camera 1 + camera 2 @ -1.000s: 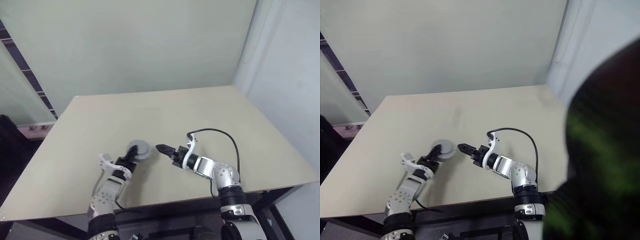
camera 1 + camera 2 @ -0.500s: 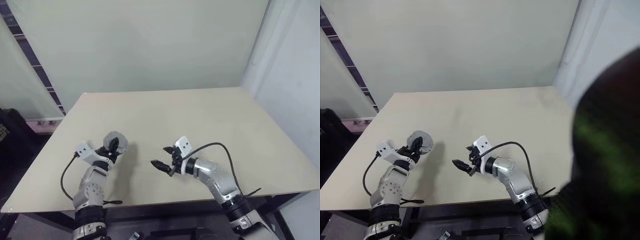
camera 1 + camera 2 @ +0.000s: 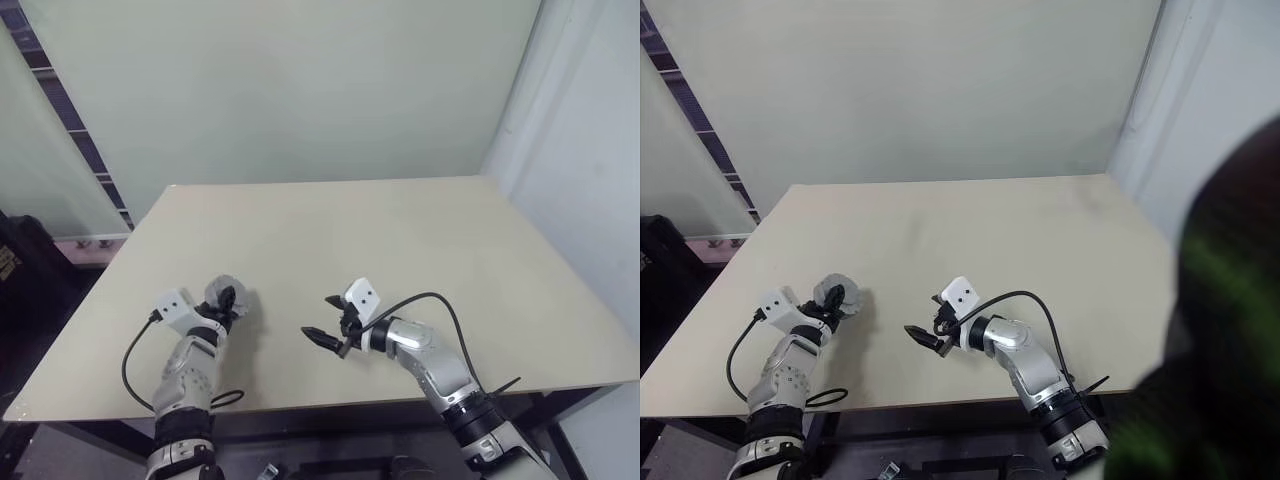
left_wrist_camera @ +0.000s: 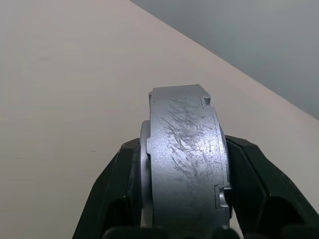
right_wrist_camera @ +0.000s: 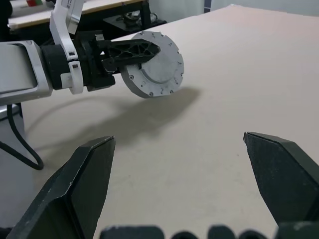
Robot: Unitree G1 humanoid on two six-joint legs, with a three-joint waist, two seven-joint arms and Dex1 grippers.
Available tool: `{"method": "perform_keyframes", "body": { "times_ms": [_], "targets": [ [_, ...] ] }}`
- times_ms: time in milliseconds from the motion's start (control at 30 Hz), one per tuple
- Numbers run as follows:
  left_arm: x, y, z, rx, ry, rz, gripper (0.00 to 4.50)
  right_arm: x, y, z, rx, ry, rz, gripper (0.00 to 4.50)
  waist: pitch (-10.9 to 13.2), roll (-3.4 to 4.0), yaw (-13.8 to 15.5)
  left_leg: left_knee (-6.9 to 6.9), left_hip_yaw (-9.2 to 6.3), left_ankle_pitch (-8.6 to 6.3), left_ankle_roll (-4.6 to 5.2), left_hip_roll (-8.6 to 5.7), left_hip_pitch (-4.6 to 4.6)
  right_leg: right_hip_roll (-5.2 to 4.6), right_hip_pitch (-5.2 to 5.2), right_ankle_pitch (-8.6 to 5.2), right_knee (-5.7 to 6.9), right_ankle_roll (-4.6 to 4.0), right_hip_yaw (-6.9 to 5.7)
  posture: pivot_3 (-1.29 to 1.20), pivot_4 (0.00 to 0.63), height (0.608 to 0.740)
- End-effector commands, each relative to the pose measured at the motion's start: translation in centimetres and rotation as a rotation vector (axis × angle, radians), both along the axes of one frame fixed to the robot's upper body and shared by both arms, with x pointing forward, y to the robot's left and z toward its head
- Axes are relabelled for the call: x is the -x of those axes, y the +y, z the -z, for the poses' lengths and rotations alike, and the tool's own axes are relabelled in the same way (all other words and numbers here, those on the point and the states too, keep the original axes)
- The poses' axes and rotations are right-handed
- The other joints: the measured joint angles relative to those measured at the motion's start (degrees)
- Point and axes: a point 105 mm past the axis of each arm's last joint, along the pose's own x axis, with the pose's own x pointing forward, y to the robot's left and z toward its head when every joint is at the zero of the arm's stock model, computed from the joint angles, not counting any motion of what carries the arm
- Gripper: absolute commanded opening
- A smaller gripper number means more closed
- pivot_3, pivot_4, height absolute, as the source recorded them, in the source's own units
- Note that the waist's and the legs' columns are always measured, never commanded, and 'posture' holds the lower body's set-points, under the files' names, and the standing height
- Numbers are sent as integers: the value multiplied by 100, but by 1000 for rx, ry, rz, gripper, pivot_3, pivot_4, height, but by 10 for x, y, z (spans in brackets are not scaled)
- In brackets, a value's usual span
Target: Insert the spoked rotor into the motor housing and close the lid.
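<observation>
1. Left gripper (image 3: pixel 228 298) clamped on a round silver-grey metal part, likely the motor housing (image 5: pixel 154 63); two black fingers (image 4: pixel 115 189) pinch it across its flat faces, scratched rim edge toward the wrist camera; part held on edge, lifted off the table (image 3: pixel 400 240).
2. Left arm low over the near-left part of the table; forearm reaching forward, gripper roughly level; white wrist block (image 3: pixel 172 306) on its outer side, black cable looping below.
3. Right gripper (image 3: pixel 318 338) wide open, nothing between its fingers; fingertip (image 5: pixel 87 174) well apart from its mate in the right wrist view.
4. Right arm bent in from the right; forearm angled toward the robot's left, gripper pointing at the left gripper, slightly downward, above the tabletop.
5. Grippers near each other but apart; bare table surface between them.
6. Housing flat face with small rim holes faces the right gripper.
</observation>
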Motion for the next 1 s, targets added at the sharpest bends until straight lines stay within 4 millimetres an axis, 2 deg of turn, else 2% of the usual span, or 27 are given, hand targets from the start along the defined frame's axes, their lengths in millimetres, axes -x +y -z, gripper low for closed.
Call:
{"method": "perform_keyframes", "body": {
  "times_ms": [33, 67, 200, 267, 433, 633, 733, 833, 933, 1000],
  "targets": [
    [-9, 12, -25, -54, -66, -37, 2740, -4, 1, -11, -8, -50, 1, 4500, -1, -2, 0, 0, 0, 0, 0, 0, 1, 0, 0, 1, 0, 0, 0, 0, 0, 740],
    [-9, 14, -23, -62, -56, -42, 2960, -5, 0, -11, -7, -50, 3, 4500, -2, -3, 0, 0, 0, 0, 0, 0, 2, 0, 1, 1, 1, -1, 0, 0, 0, 740],
    [-6, 18, -18, -90, -16, -55, 4380, -6, 0, -10, -1, -51, 8, 4500, -3, -4, -1, 0, 2, 0, 0, 0, 13, 0, 11, 2, 4, -2, 2, 0, 0, 740],
    [-3, 24, -16, -137, 5, -81, 4448, -6, 0, -9, 2, -51, 13, 4500, -3, -5, 1, 1, 3, 0, 0, 0, 15, 0, 12, 3, 6, -1, 2, 0, 0, 740],
    [15, 47, -21, -415, 51, -165, 4448, -8, -2, -7, 10, -48, 25, 4500, -7, -11, -2, 2, 8, 0, 0, 1, 23, 1, 11, 5, 12, -3, 7, 0, 0, 740],
    [27, 44, -36, -470, -23, -158, 4448, -13, -9, -6, 10, -45, 63, 4500, -12, -18, 4, 4, 8, 1, -1, 0, 22, -1, 12, 7, 15, -4, 8, 0, 0, 740],
    [30, 23, -50, -490, -109, -26, 4448, -20, -22, -8, 3, -41, 117, 4500, -12, -18, 2, 10, 11, 1, -1, 0, 22, -1, 14, 8, 16, -2, 9, 0, 0, 740],
    [39, -10, -61, -494, -181, 181, 4448, -29, -44, -11, 11, -35, 187, 4500, -12, -18, 0, 11, 13, 1, -1, -1, 22, -1, 18, 8, 15, -2, 9, 0, 0, 740],
    [61, -51, -69, -453, -228, 418, 4448, -34, -73, -15, 25, -34, 245, 4500, -12, -15, -2, 9, 19, 0, 0, -1, 23, -1, 17, 7, 14, -3, 15, 0, 0, 740],
    [75, -66, -70, -442, -218, 507, 4448, -35, -88, -16, 41, -36, 280, 4500, -11, -14, -2, 6, 27, -2, 4, 0, 23, -1, 14, 7, 13, -3, 22, 0, 0, 740]
  ]
}}
